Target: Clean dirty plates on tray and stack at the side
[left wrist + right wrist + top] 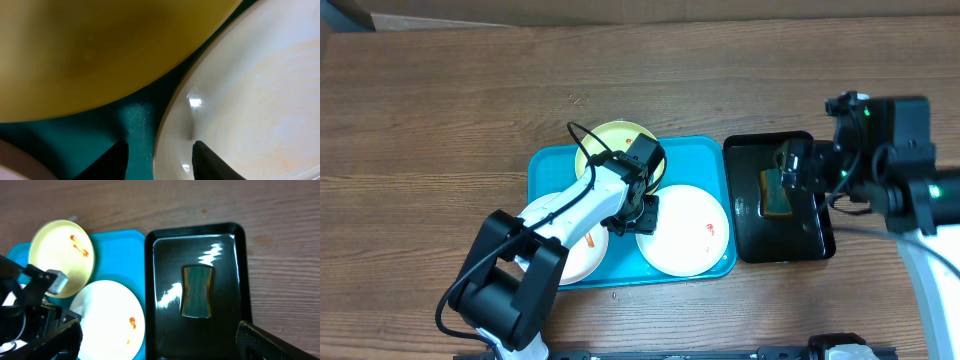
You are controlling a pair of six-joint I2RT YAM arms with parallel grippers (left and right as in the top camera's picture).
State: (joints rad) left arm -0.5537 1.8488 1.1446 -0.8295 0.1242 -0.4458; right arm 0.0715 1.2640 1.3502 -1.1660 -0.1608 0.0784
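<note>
Your left gripper straddled rim of white plate near left edge, jaws parted; right gripper wide above sponge

Three plates sit on the tray, left fingers apparently at one rim.

No word, label, brand mark, number or sign can be read in any view. The plates show red-orange smears; the tray and the black tray with its sponge show only plain colour.
</note>
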